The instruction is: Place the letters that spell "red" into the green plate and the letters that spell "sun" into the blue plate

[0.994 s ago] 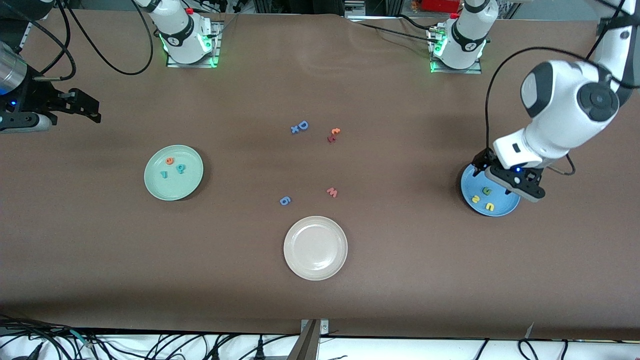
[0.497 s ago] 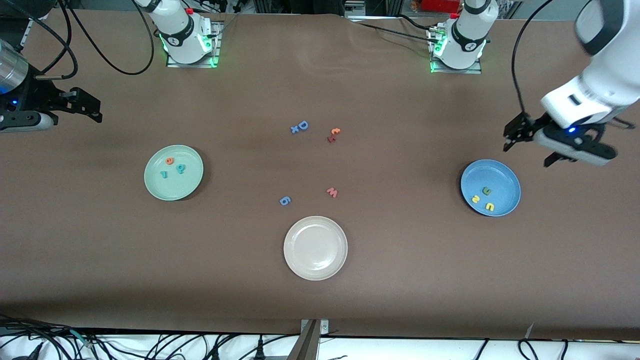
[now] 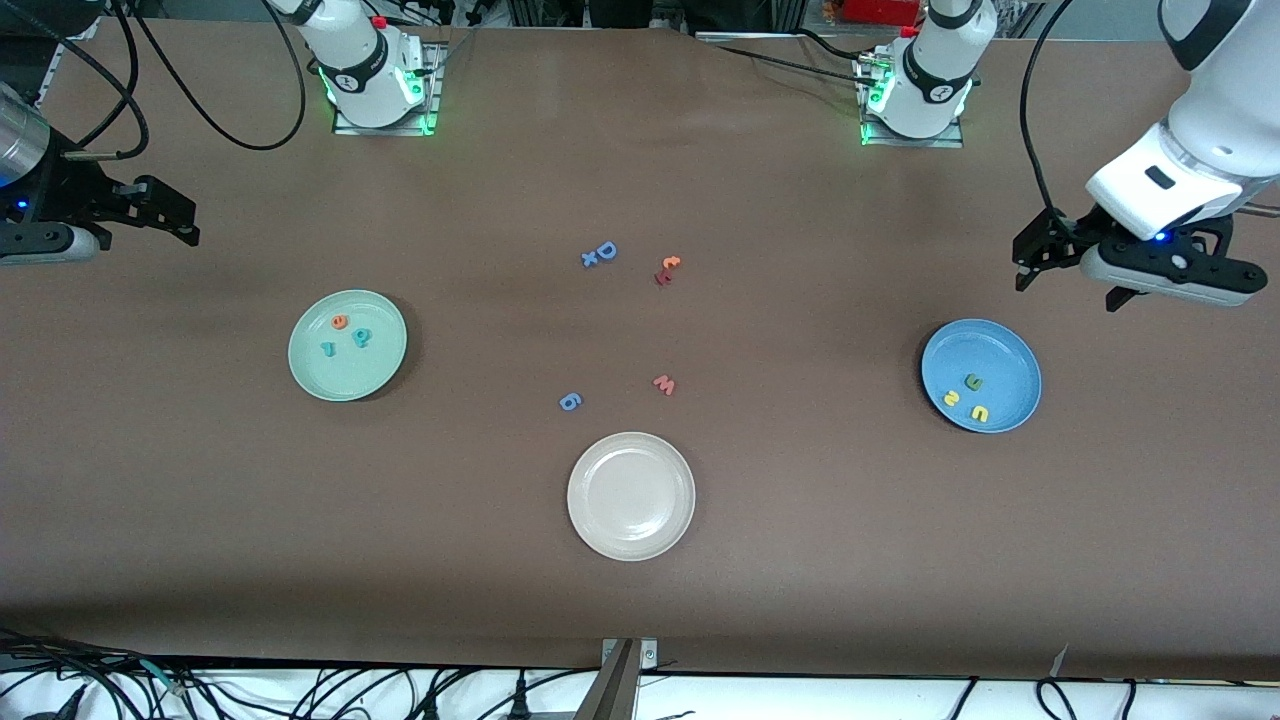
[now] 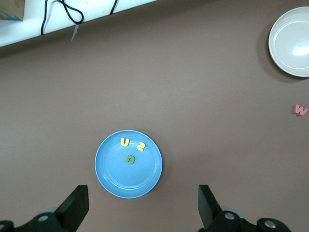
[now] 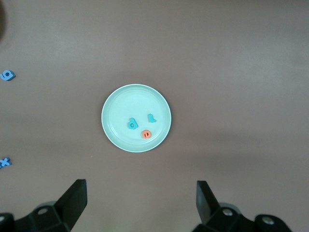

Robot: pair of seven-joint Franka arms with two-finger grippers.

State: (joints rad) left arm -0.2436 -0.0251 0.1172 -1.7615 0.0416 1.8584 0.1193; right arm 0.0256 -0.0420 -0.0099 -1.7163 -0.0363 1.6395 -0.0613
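Cream-white plate (image 3: 631, 496), pinkish "w" (image 3: 665, 384), blue "6" (image 3: 570, 402), blue "D" (image 3: 605, 250).

Mint-green plate (image 3: 347, 345); blue plate (image 3: 981, 375); cream plate (image 3: 631, 495).

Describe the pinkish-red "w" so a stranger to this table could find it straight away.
Start at the cream-white plate, the plate nearest the front camera, midway between the green plate and the blue plate. Just farther from the camera than its rim lie two loose letters on the bare brown table. The pinkish-red "w" is the one toward the left arm's end; its neighbour is a blue "6".
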